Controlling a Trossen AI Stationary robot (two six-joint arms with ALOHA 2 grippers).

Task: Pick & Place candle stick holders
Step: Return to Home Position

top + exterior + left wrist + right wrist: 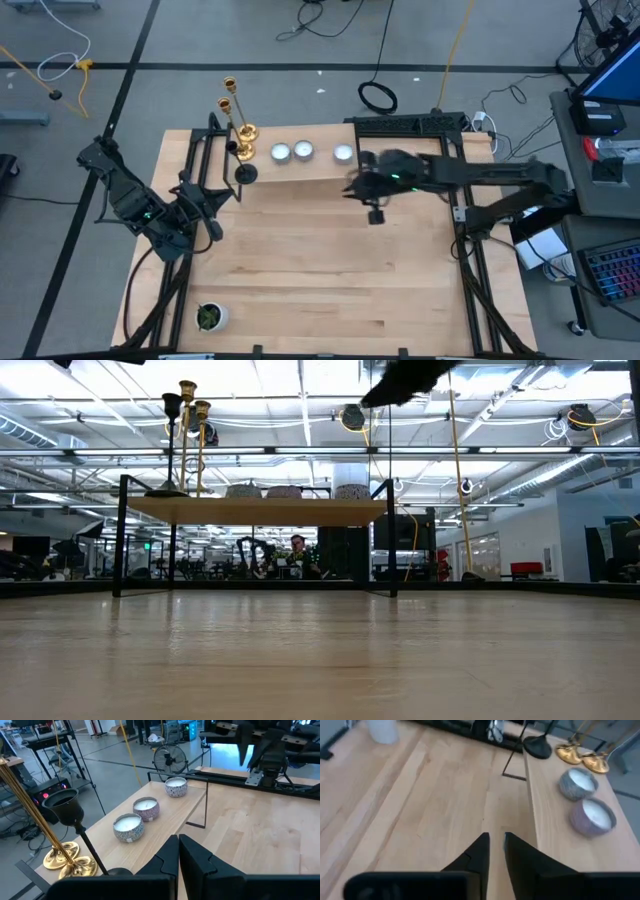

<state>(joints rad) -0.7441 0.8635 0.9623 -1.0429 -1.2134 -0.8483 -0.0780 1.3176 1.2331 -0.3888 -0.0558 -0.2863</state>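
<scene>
Nearest the front edge of the table, on its left, I see the small plant in its white pot, well apart from everything else.

Next back, left gripper: over the left side of the table, just in front of the shelf's left end. Fingers drawn together, nothing between them.

Right gripper: over mid-table, close to the shelf front and raised above shelf height in the low view. Fingers together apart from a thin slit, holding nothing.

The shelf runs along the far side. Three tealight cups sit on it in a row: first cup, second cup just beside it, third cup a little apart, towards the right end.

At the left end of the shelf the black candlestick stands upright. The two gold candlesticks are behind it, their bases touching or nearly so.

Beyond the table there's a person in the room.
</scene>
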